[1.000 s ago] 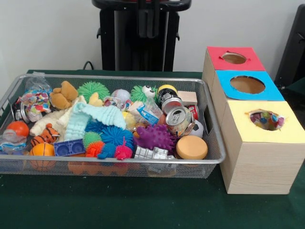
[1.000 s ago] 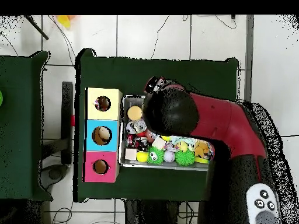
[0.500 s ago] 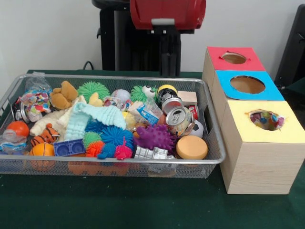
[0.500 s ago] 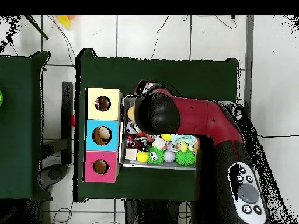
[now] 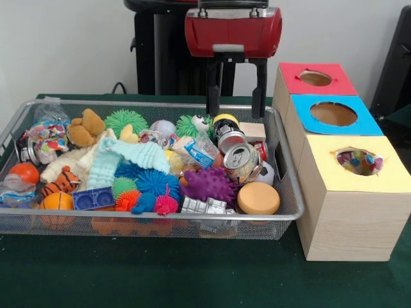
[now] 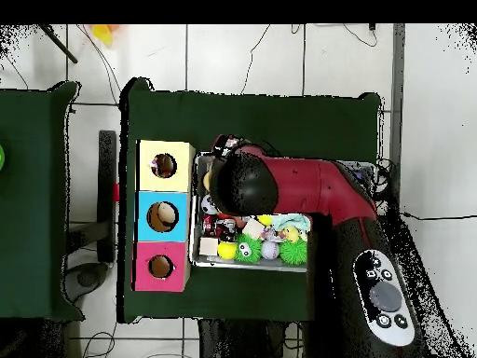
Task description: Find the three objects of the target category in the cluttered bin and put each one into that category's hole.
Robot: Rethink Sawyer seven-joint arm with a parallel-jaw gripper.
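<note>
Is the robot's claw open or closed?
Open. The red and black end effector hangs above the silver wire mesh bin with its two black fingers spread apart, nothing between them.

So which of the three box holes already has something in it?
The yellow-surround hole, on the box nearest the front camera: dotted fabric shows inside. The blue hole and red hole show only bare wood.

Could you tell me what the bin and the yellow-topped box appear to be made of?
The bin looks like silver wire mesh with a shiny chrome rim; you can see through its walls. The yellow-topped box looks like pale unfinished wood, with visible grain, under a matte yellow surround.
</note>
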